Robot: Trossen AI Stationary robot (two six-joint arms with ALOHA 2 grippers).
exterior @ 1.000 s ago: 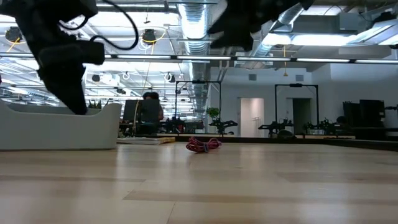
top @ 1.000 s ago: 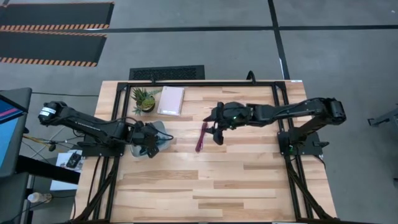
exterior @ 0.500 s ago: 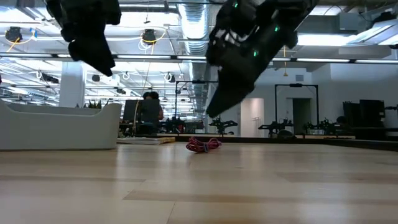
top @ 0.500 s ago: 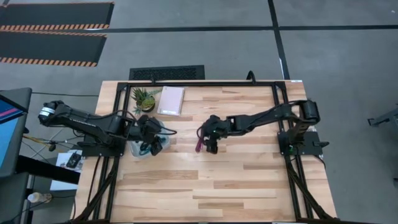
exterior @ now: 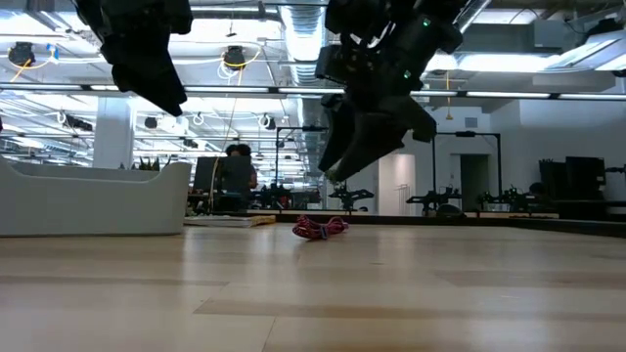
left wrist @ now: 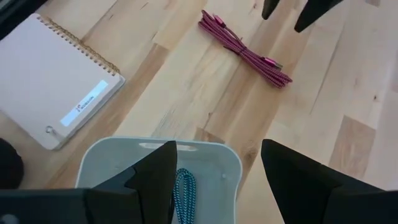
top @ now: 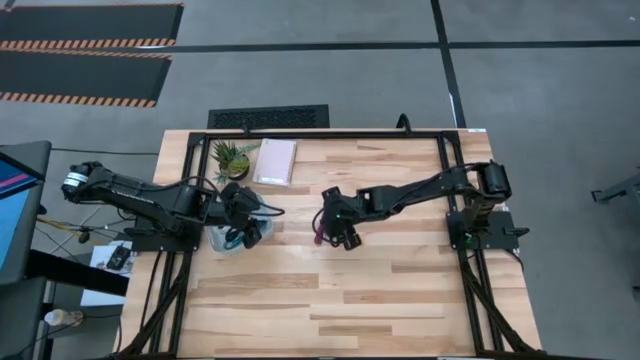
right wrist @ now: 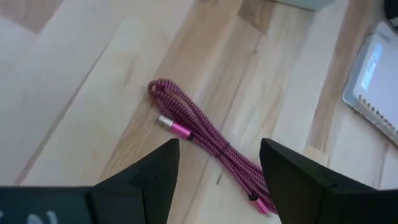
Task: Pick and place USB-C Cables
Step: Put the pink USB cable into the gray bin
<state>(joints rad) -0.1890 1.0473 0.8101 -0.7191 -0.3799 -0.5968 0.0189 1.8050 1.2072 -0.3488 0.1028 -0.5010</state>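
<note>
The magenta cable bundle (top: 320, 226) lies flat on the table's middle and also shows in the right wrist view (right wrist: 205, 144), the left wrist view (left wrist: 244, 47) and the low view (exterior: 320, 228). My right gripper (top: 336, 234) (right wrist: 219, 143) hovers open just above it, on its right side, fingers pointing down. A teal cable (left wrist: 183, 191) lies inside the pale tray (top: 221, 241) (left wrist: 229, 171). My left gripper (top: 250, 231) (left wrist: 217, 149) hangs open above the tray's right end. The black and white cables are out of view.
A white spiral notebook (top: 275, 162) (left wrist: 56, 81) and a small potted plant (top: 230, 158) sit at the far edge behind the tray. The tray (exterior: 93, 205) stands at the table's left. Bare wood stretches over the table's near half and right side.
My right gripper has come almost straight down over the magenta cable, turning its fingers downward. My left gripper has risen out of the tray and shifted slightly right. The magenta cable has stayed where it was.
</note>
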